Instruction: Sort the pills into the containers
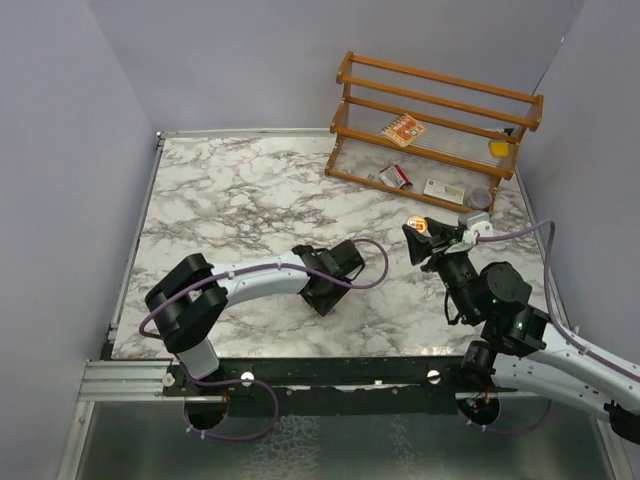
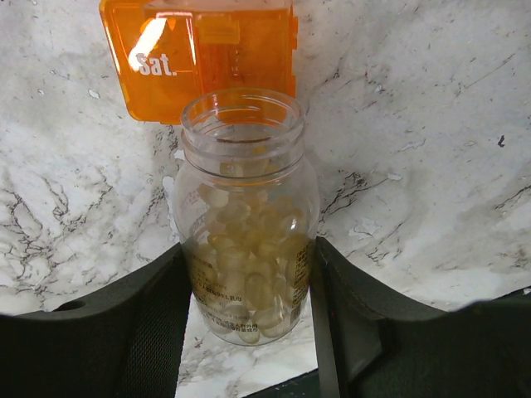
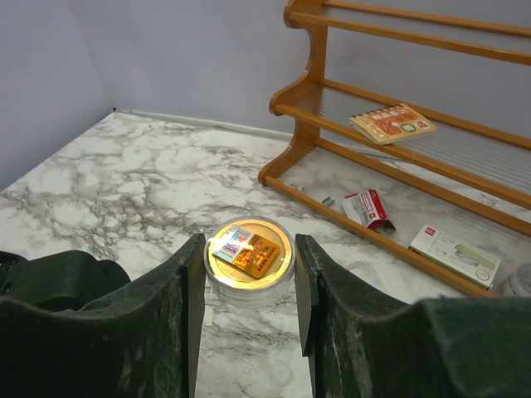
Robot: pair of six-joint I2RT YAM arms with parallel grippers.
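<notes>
Left side: my left jaws are clamped on the jar [image 2: 245,207], one finger pressed against each side of its lower body. The jar is clear and uncapped, its mouth open, with a heap of pale yellow, see-through pills [image 2: 253,265] inside. The orange box [image 2: 199,58] lies on the marble tabletop [image 2: 431,149] just beyond the jar's mouth, with "Sat." printed on it. The jar's rim overlaps the box's near edge in the left wrist view, so I cannot tell whether they touch. I also cannot tell whether the jar's base rests on the tabletop. From above, my left arm [image 1: 260,275] reaches low over the middle of the tabletop, and its wrist hides both jar and box.

Right side: my right jaws are closed on a round cap [image 3: 249,249] with a clear rim and a yellow top bearing a label. The jaws grip it at its two sides and hold it above the tabletop.

Background: a wooden rack [image 3: 307,91] stands at the far right. A booklet [image 3: 392,123] lies on its middle shelf. A red-and-white packet [image 3: 365,207] and a white carton [image 3: 456,253] lie on its bottom shelf.
</notes>
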